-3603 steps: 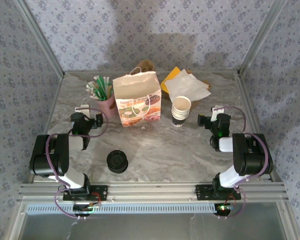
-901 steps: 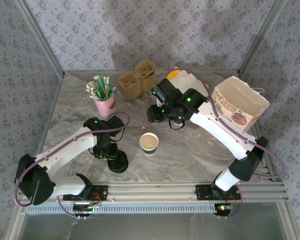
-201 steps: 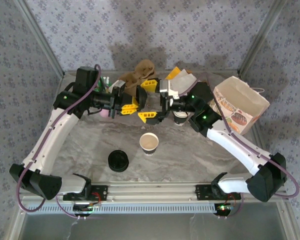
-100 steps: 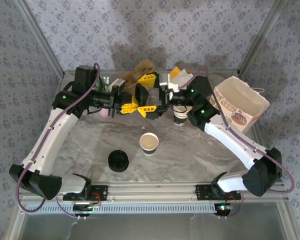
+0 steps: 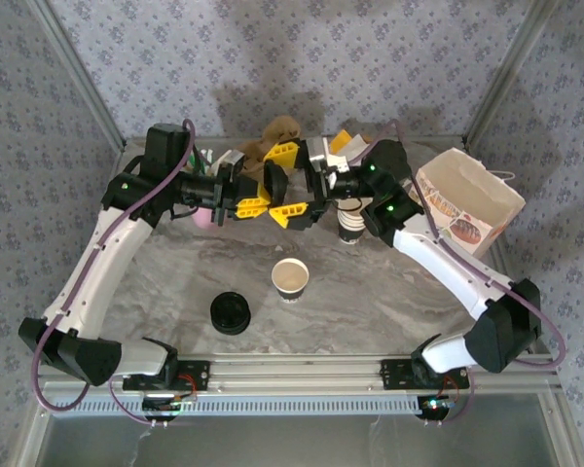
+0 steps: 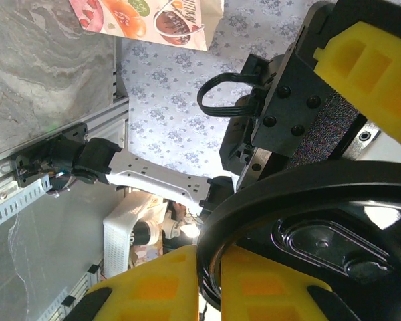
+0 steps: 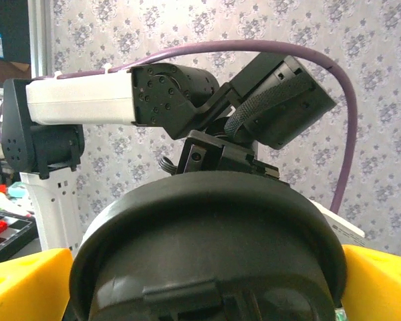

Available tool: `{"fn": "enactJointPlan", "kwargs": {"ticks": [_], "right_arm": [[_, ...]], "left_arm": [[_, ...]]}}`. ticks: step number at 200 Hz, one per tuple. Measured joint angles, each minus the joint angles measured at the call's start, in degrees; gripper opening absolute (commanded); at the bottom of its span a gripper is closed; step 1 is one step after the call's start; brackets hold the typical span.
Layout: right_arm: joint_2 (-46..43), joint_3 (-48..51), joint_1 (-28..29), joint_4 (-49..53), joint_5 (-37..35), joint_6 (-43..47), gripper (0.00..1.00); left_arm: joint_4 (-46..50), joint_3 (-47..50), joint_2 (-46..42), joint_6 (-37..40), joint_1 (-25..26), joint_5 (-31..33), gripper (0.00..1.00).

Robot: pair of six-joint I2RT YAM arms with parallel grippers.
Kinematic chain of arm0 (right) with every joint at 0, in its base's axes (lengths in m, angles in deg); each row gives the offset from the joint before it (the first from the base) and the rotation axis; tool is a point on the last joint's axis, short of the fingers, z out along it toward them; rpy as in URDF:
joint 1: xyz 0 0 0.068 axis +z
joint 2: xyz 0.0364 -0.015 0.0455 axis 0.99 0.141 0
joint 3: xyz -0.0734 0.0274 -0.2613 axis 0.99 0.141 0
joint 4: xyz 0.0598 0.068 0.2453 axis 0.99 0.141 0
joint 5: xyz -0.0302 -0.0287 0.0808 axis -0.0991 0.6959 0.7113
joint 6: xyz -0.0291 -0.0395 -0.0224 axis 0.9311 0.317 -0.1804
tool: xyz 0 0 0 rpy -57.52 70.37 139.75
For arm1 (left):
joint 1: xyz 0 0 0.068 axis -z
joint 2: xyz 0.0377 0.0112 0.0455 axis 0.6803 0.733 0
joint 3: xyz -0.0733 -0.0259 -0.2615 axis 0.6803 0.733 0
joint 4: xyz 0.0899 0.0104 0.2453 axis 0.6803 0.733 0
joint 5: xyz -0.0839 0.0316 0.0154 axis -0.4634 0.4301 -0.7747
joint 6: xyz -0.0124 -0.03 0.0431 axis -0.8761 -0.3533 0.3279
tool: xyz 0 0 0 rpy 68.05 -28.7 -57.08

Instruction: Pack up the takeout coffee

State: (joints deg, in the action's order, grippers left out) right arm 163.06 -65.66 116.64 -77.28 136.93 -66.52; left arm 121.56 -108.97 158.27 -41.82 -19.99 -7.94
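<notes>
**Lid pass mid-air, cup not capped yet**

Looks like a hand-to-hand lid pass, upper centre of the top view. The left hand (image 6: 217, 271) is nearly closed, pinching the black lid (image 7: 207, 227) by its rim. The right hand (image 7: 204, 284) is spread wide across the lid's dia; can't tell if the pads are biting yet.

Rec: right clamps square on the rim before left lets go, no twist.

The cup (image 5: 290, 277) sits upright and open mid-frame on the bench (image 5: 399, 292), apart from both arms. Bench is grey marble-look, prob slick.

Paper bag (image 5: 467, 204) at right, mouth open. Lid pile (image 5: 229, 313) lower left. Floral-papered walls (image 5: 302, 58) close in on three sides.
</notes>
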Motion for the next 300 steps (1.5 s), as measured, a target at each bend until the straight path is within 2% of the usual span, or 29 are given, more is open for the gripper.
{"fn": "enactJointPlan", "kwargs": {"ticks": [78, 187, 235, 273, 300], "right_arm": [[0.92, -0.55, 0.26, -1.51, 1.49, -1.46, 0.99], [0.92, -0.55, 0.26, -2.34, 1.46, -2.54, 0.86], [0.92, -0.59, 0.26, -2.05, 1.64, -2.51, 0.83], [0.31, -0.46, -0.57, 1.81, 0.90, -1.57, 0.82], [-2.19, -0.37, -1.92, 11.32, -2.62, 3.23, 0.82]], "left_arm": [[0.17, -0.90, 0.50, -0.39, 0.07, -0.22, 0.13], [0.39, -1.25, 0.92, -0.79, 0.17, -1.03, 0.14], [0.59, -1.46, 0.92, -1.18, 0.28, -0.79, 0.28], [0.37, -1.57, 0.92, -1.22, 0.07, -0.83, 0.32], [0.46, -1.88, 0.92, -1.11, -1.20, -0.79, 0.32]]}}
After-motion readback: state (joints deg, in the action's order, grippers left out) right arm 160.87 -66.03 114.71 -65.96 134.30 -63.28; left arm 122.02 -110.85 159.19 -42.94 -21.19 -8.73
